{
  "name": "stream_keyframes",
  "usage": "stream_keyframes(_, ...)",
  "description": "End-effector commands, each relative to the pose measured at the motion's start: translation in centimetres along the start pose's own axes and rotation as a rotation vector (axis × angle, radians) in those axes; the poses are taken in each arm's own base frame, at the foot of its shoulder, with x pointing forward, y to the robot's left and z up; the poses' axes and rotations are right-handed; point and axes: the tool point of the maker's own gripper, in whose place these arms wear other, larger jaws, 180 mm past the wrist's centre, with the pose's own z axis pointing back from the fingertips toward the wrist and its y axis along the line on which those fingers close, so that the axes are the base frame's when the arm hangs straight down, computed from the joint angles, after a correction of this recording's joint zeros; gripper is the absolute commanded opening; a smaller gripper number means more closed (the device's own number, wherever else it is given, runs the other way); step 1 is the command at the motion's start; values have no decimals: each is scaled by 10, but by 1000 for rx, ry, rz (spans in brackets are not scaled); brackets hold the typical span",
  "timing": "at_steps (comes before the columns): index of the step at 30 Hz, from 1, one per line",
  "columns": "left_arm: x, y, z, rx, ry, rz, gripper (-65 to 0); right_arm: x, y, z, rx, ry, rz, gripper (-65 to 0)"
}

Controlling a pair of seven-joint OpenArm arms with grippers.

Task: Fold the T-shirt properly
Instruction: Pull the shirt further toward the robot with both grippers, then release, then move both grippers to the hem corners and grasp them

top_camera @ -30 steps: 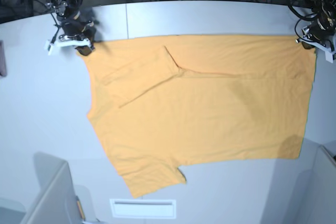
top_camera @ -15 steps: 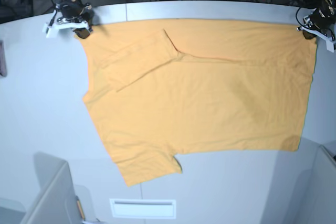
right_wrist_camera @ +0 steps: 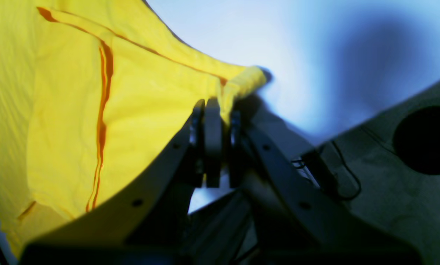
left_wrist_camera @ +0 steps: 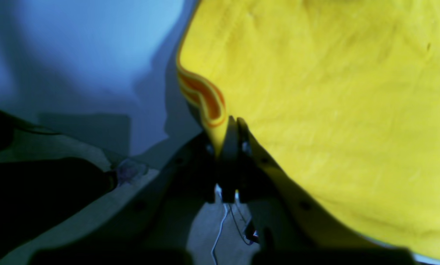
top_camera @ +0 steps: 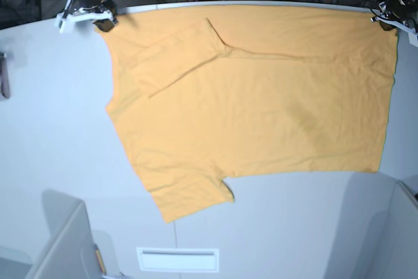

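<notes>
The shirt (top_camera: 255, 109) is being held spread across the grey table (top_camera: 59, 135), plain side up, and the fold proper is judged to be barely begun: one sleeve is lying turned in over the chest near the upper left of the base view, while the other sleeve is sticking out at the lower edge and the far side of the body is lying folded in as a long strip along the back edge, the rest lying open. One lengthwise fold of the body is being shown, so the near side's lengthwise fold and the crosswise fold are judged to be left, along with the tucking of the lower sleeve. The far edge of the cloth is being stretched between the two claws along the table's back rim. The right claw (top_camera: 104, 21) is being kept pressed together on the corner at the upper left of the base view; in the right wrist view the right claw (right_wrist_camera: 214, 106) is pinching a small bunched tip of hem, with the cloth fanning away to its left. The left claw (top_camera: 385, 21) is being kept clamped on the opposite corner at the upper right; in the left wrist view the left claw (left_wrist_camera: 232, 123) is nipping a curled hem edge, with the fabric spreading out to its right. The cloth between the claws is lying nearly flat, with only faint creases.
</notes>
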Motion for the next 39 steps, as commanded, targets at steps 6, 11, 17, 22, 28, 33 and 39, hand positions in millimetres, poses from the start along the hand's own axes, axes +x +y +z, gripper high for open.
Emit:
stream_keyframes(6,5,7,6,31,6,-26,-650,4,-5,4,-17,-19,10,-650)
stream_keyframes(11,5,8,6,33,8,-26,-650,4,-6,5,-18,-18,10,-650)
stream_keyframes(17,9,9,7,36,-5,-25,-609,8,2,11,0,-33,18,-396)
stream_keyframes(22,10,9,8,37,-10,-22,-393,20,13,19,27,-70,32,-275)
stream_keyframes(28,39,36,38,115,-128,17,-221,43,15,27,29,-134,42,-275)
stream_keyframes(33,91,42,75,169,-315,14,-207,74,38,18,84,-204,69,-275)
stream_keyframes(39,139,-3,93,117,-452,-89,-216,122,83,1,190,-229,144,-275)
